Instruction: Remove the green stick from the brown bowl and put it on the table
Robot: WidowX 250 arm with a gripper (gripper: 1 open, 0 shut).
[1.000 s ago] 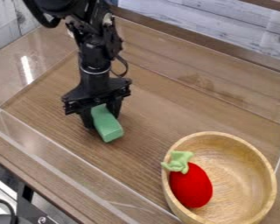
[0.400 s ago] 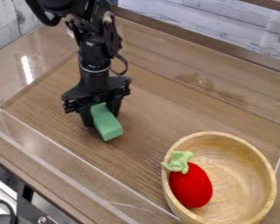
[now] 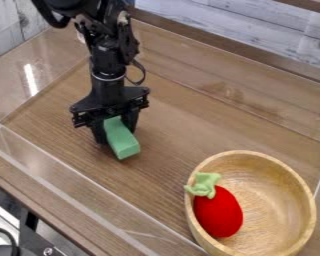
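Note:
The green stick (image 3: 120, 140) is a green block resting low on the wood-grain table (image 3: 203, 110), left of centre. My black gripper (image 3: 113, 122) points straight down over its upper end, shut on the green stick. The brown bowl (image 3: 276, 172) sits at the lower right, well apart from the gripper.
A red strawberry toy (image 3: 216, 207) with light-green leaves lies inside the bowl at its left side. Low clear acrylic walls (image 3: 69, 180) border the table at the front and left. A pale plank wall runs along the back.

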